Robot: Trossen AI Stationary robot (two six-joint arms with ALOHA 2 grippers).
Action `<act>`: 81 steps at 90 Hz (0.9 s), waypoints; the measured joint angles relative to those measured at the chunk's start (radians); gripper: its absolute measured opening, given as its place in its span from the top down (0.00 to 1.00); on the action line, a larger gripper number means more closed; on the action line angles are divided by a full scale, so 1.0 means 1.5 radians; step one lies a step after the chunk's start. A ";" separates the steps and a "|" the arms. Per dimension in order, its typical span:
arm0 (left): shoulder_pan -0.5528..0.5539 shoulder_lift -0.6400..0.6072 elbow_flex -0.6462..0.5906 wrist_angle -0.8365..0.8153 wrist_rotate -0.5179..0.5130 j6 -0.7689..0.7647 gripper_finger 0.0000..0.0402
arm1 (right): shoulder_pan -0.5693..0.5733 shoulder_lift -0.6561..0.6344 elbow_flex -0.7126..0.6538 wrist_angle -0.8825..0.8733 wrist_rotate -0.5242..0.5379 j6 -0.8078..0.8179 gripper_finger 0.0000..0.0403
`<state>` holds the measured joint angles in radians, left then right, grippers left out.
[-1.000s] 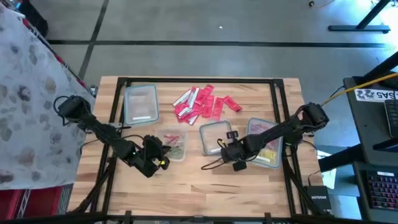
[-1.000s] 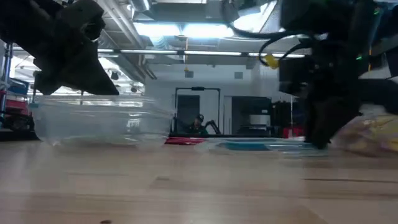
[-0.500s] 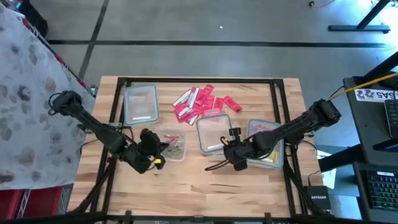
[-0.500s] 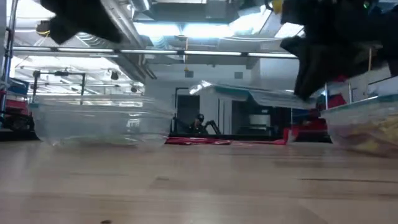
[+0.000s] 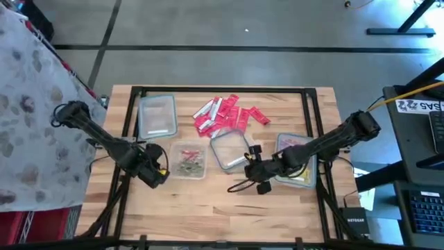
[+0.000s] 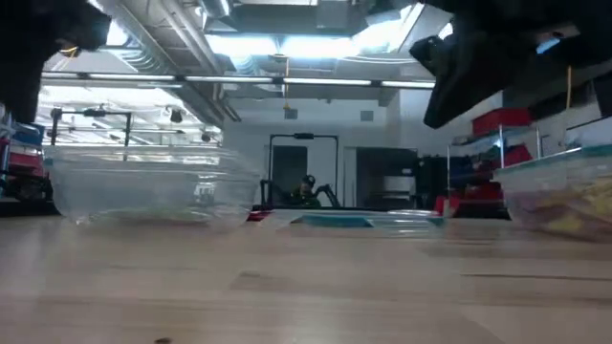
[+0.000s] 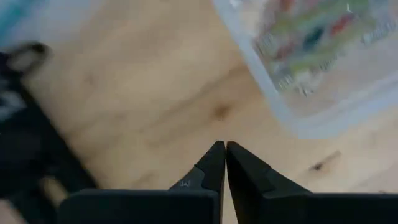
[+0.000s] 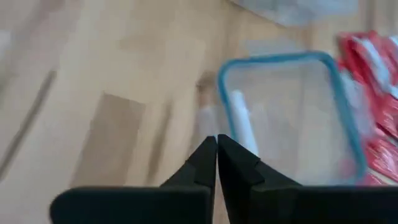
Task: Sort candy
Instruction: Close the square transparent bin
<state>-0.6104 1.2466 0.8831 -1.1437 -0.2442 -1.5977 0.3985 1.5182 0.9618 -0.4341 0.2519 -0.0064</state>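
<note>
The light wooden table (image 5: pixel 208 201) has plank seams and a dark frame along its edges; around it lies grey concrete floor, with a patterned cloth (image 5: pixel 31 104) at nine o'clock and a desk with a keyboard (image 5: pixel 424 208) at three to four o'clock.

The left gripper (image 5: pixel 154 169) hangs over bare wood at about eight o'clock from the table's middle, just beside a clear tub (image 5: pixel 188 160) that holds a few mixed wrapped pieces. In the left wrist view its fingers (image 7: pixel 214 165) are pressed together with nothing between them, and the tub's corner (image 7: pixel 311 68) shows beyond them.

An empty clear tub (image 5: pixel 157 115) stands at ten o'clock. The candy (image 5: pixel 225 114), a loose heap of mostly red wrapped pieces, lies at twelve o'clock near the far edge. Just below it, near the middle, lies a blue-rimmed clear lid (image 5: pixel 231 149), askew on the wood.

The right gripper (image 5: pixel 251 169) is at the near corner of that lid; in the right wrist view its fingers (image 8: pixel 208 162) are closed tip to tip, empty, above the lid's rim (image 8: pixel 283 59). A further tub (image 5: pixel 297 161) with yellow and red pieces stands at three o'clock under the right arm.

The low view looks across the wood to a workshop with ceiling lights and racks, where a person (image 6: pixel 306 188) sits far back.
</note>
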 joint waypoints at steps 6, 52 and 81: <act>-0.008 0.010 -0.026 0.026 0.013 -0.005 1.00 | 0.000 0.011 -0.019 0.065 -0.031 -0.023 0.95; -0.021 0.053 -0.167 0.304 -0.072 0.039 1.00 | -0.117 0.224 -0.033 0.337 -0.062 -0.051 0.40; -0.021 0.076 -0.183 0.475 -0.155 0.106 1.00 | -0.133 0.301 -0.027 0.382 -0.060 -0.012 0.74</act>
<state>-0.6418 1.3601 0.6085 -0.4315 -0.4772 -1.4386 0.1986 1.9691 0.9219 0.1387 0.1620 -0.0244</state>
